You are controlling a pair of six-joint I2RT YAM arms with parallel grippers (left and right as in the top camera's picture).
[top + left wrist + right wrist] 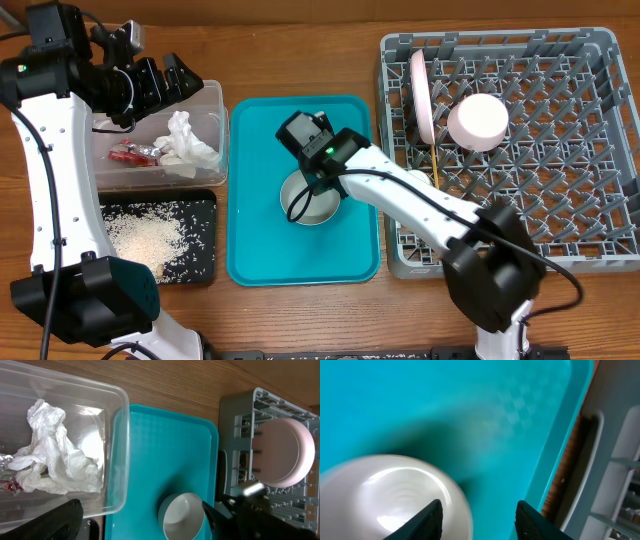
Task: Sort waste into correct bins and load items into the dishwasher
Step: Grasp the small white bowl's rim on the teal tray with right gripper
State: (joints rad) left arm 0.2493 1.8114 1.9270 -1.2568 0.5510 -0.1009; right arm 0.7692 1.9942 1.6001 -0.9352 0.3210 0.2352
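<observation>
Nearest the robot base, the black tray (203, 262) lay on the tabletop (300, 45) at front left and carried the grains (145, 238). Next outward, the bowl (316, 208) stood upright near the centre of the teal tray (258, 140). The right end effector (480, 520) hung at the bowl's rim with its jaws parted and gripped nothing. In the right wrist view, one finger (430, 522) sat over the bowl's interior and the other sat outside the wall, above the teal tray. Whether either finger touched the bowl could not be determined. The bowl appeared rigid, smooth and fairly light. Its wall was judged slippery and liable to chip against the pegs. The suitable hold was judged to be a pinch across the wall at the rim, one finger inside and one outside, closed firmly before any lift. A bowl held at one side would tend to tilt. Farther out on the left, the tub (222, 130) held the tissue (185, 143) and the wrapper (128, 153). The left end effector (168, 75) hung above the tub's far edge, spread wide and empty. To the right, the rack (600, 38) held the plate (422, 95) on edge, with an upturned bowl (478, 120) just beside it.
</observation>
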